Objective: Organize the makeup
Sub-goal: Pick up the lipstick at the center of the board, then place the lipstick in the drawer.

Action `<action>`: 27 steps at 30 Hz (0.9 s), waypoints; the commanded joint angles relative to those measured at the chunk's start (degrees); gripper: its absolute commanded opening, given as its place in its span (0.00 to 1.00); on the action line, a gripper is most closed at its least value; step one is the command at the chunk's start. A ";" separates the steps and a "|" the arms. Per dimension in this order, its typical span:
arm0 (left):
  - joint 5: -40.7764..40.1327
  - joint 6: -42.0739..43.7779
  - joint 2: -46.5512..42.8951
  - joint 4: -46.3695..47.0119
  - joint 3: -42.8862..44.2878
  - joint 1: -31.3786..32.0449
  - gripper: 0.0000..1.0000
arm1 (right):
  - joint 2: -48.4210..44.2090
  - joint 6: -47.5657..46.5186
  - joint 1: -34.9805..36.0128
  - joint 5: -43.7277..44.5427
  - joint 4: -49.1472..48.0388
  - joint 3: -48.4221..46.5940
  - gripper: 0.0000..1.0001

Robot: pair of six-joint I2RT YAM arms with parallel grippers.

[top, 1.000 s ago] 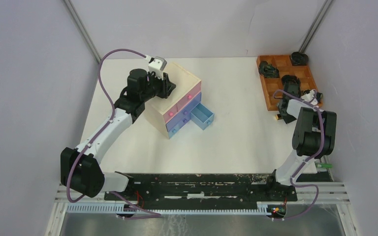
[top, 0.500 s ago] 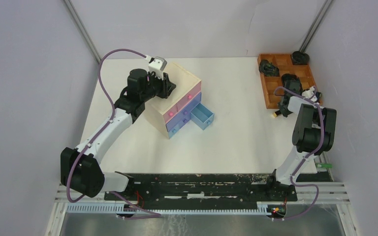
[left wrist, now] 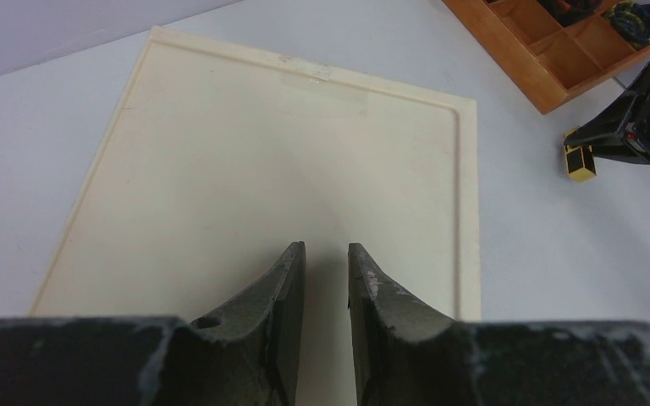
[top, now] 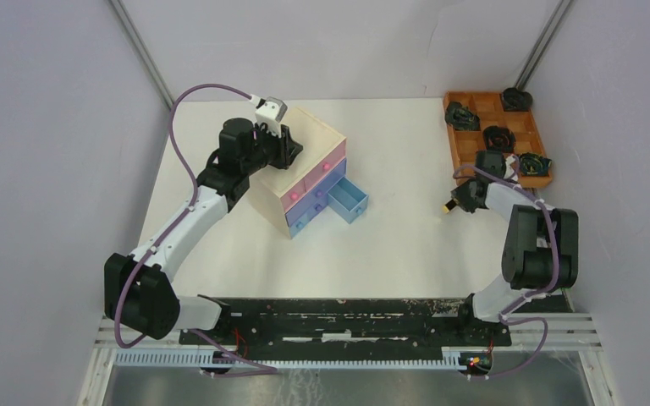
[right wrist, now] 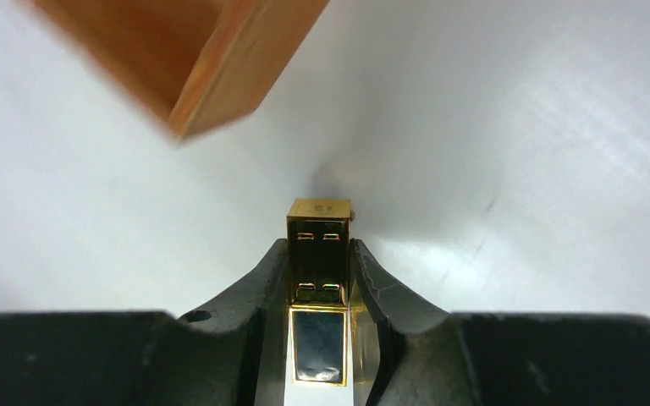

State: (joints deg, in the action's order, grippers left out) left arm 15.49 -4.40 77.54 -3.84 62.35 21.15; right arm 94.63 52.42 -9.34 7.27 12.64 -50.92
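Note:
My right gripper [right wrist: 319, 245] is shut on a gold tube [right wrist: 319, 222], a square mirrored stick whose tip pokes out past the fingers. In the top view the right gripper [top: 467, 197] holds the tube [top: 452, 205] low over the white table, left of the tray's near corner. The tube also shows in the left wrist view [left wrist: 581, 161]. My left gripper [left wrist: 326, 247] hovers over the pale wooden chest's top [left wrist: 262, 144], its jaws a narrow gap apart with nothing between them. No other makeup shows.
The chest [top: 305, 169] has pink and blue drawers, with one blue drawer [top: 349, 200] pulled open toward the middle. The orange-brown grid tray [top: 495, 139] with dark coiled objects stands at the back right; its corner [right wrist: 195, 59] is close ahead-left of the right gripper.
My right gripper has moved left, away from the tray's near edge and out over the table, with the gold tube in it. The left arm has not moved.

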 commanded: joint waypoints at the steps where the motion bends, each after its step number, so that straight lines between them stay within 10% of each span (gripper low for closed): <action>1: -0.64 1.44 4.38 -17.04 -3.90 0.91 0.33 | -8.39 -3.14 6.11 -3.16 4.15 -1.08 0.01; 27: -2.49 2.04 4.16 -17.35 -4.43 0.91 0.33 | 5.10 -9.92 36.16 -15.49 2.49 -25.54 0.01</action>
State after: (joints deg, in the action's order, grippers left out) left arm 13.89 -4.38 77.47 -3.88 62.35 21.52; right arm 100.82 44.18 25.91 -6.31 17.65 -74.04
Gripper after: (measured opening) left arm 0.329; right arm 0.318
